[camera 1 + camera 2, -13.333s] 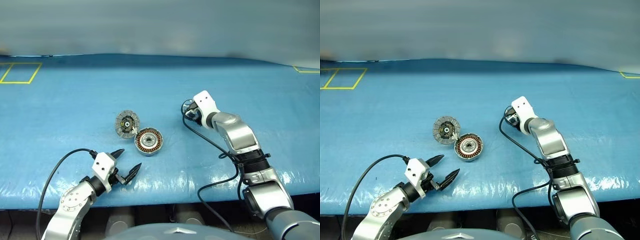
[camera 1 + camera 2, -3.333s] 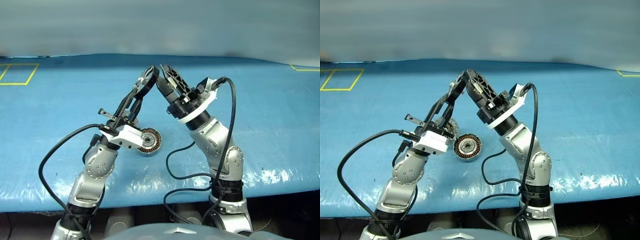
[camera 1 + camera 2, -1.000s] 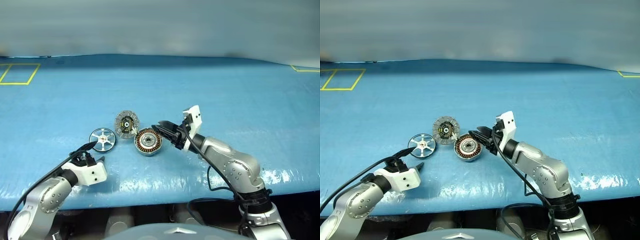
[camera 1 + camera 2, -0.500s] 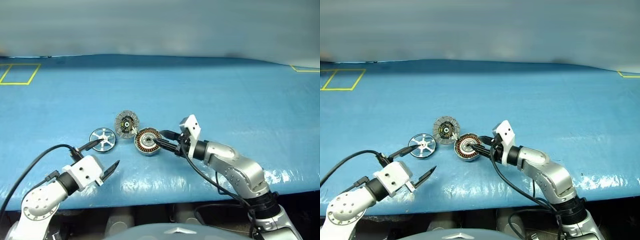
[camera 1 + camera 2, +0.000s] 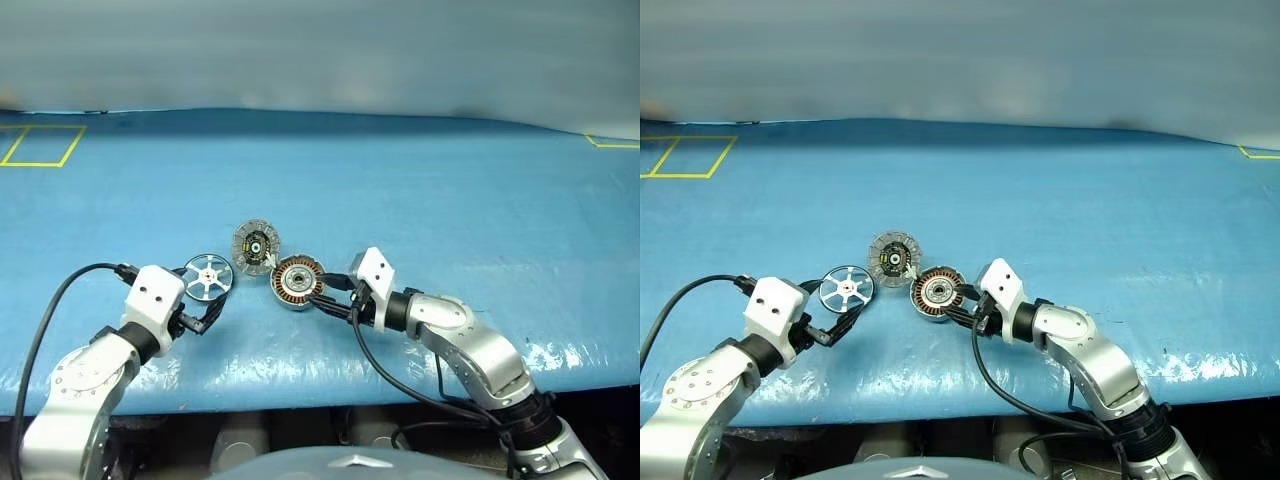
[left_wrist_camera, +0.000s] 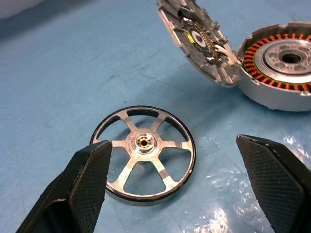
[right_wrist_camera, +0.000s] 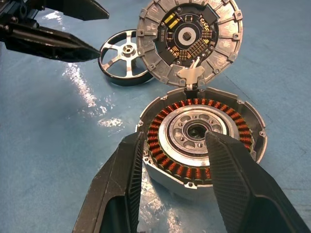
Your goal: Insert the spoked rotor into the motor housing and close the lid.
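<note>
In the head view, the motor housing (image 5: 298, 283) lies open on the blue table (image 5: 480, 200) with nothing in its ring of copper windings. Its lid (image 5: 256, 246) leans back behind it, hinged at the rim. The spoked rotor (image 5: 208, 276) lies flat beside it; a second ago our left gripper (image 5: 208, 312) sat nearer the table edge.

In our left wrist view, the rotor (image 6: 143, 153) sits between jaws spread wide, touching neither.

In our right wrist view, the right gripper (image 7: 171, 184) has its jaws half apart over the housing (image 7: 201, 141); whether they touch it, we cannot tell.
</note>
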Controlling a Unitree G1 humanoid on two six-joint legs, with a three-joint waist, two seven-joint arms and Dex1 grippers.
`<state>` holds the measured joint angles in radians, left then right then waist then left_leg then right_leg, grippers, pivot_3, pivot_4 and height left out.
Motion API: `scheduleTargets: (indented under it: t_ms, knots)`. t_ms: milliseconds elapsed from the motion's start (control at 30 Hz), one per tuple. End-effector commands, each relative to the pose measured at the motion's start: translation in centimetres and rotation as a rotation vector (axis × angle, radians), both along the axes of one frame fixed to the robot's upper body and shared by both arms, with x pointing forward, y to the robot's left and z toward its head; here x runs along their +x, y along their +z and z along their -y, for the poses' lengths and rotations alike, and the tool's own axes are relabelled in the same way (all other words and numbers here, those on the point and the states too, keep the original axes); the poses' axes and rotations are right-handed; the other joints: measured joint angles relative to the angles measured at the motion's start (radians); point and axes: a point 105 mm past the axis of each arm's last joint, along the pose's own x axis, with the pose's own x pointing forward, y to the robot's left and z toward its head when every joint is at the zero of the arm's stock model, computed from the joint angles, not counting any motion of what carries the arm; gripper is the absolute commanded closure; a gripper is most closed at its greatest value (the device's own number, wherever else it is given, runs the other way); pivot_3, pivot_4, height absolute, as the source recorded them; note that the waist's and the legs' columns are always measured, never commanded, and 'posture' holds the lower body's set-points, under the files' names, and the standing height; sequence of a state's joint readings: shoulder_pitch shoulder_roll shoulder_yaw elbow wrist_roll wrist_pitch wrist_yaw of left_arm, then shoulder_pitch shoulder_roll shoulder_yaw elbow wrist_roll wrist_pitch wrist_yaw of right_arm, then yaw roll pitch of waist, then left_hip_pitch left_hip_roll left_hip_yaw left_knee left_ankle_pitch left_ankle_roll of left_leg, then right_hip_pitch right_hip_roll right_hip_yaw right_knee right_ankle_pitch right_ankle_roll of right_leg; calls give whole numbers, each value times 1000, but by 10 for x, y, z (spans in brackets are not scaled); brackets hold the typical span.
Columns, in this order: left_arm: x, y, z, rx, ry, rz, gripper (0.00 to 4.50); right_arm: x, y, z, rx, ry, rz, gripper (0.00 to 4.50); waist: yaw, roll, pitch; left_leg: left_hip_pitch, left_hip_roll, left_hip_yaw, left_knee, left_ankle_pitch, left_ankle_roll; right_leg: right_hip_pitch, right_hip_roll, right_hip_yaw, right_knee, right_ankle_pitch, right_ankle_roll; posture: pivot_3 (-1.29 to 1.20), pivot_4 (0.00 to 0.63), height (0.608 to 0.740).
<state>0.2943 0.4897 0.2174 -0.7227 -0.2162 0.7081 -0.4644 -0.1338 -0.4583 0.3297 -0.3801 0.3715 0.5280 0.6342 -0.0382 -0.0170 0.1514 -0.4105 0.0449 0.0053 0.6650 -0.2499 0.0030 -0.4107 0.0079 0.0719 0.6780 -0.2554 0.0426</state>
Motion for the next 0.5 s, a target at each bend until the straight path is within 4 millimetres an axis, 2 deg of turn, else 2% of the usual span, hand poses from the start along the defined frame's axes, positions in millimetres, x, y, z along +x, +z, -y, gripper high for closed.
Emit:
scheduleTargets:
  t_ms: [33,233,333,500]
  knots:
    - [0,1,-5,48,27,-24,58,-3,9,-5,22,17,42,2384,0,0,0,0,0,0,0,0,0,0,0,0,0,0,0,0,150,740]
    - [1,-3,-5,56,34,-54,58,-3,8,-8,25,15,38,2384,2,0,0,0,0,0,0,0,0,0,0,0,0,0,0,0,150,740]
    - [4,1,-4,68,27,-37,581,-3,8,-8,26,13,36,2384,2,0,0,0,0,0,0,0,0,0,0,0,0,0,0,0,150,740]
    - [10,2,-4,92,8,-35,581,-2,7,-8,22,3,34,2384,3,0,0,0,0,0,0,0,0,0,0,0,0,0,0,0,150,740]
